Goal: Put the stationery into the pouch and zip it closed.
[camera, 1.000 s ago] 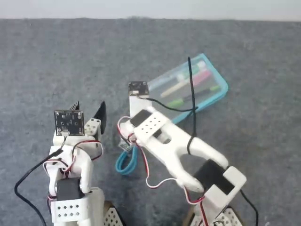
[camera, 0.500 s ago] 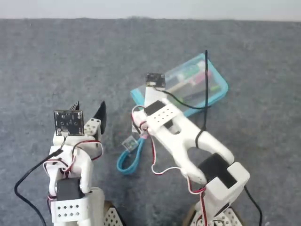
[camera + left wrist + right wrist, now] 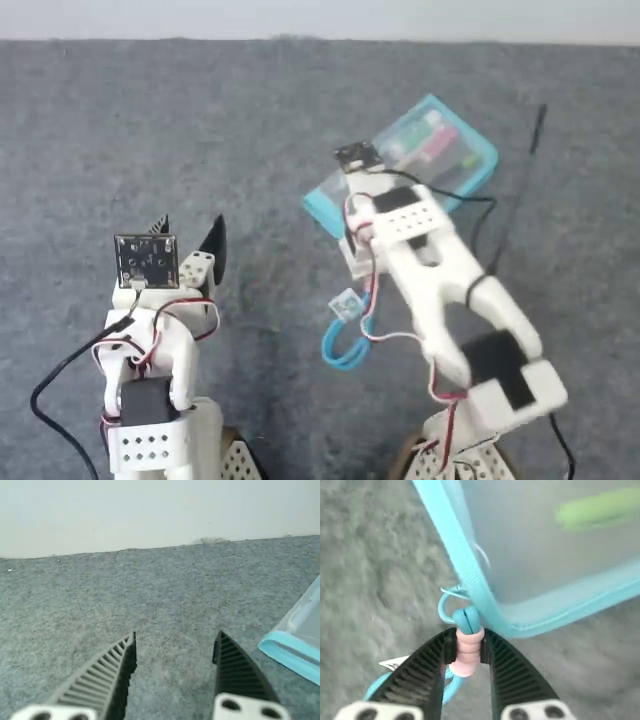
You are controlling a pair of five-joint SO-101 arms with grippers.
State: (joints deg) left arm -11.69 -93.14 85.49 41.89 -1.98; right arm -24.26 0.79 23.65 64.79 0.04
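The right gripper is clamping the pink zipper pull at the corner of the pouch lying on the grey carpet, while the left gripper is hovering, fingers apart.

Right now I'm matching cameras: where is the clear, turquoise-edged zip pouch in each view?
High view: clear turquoise-edged zip pouch, right of centre.
Left wrist view: pouch corner beside open left gripper.
Right wrist view: pouch just beyond right gripper.
Shared landmark: grey felt table.
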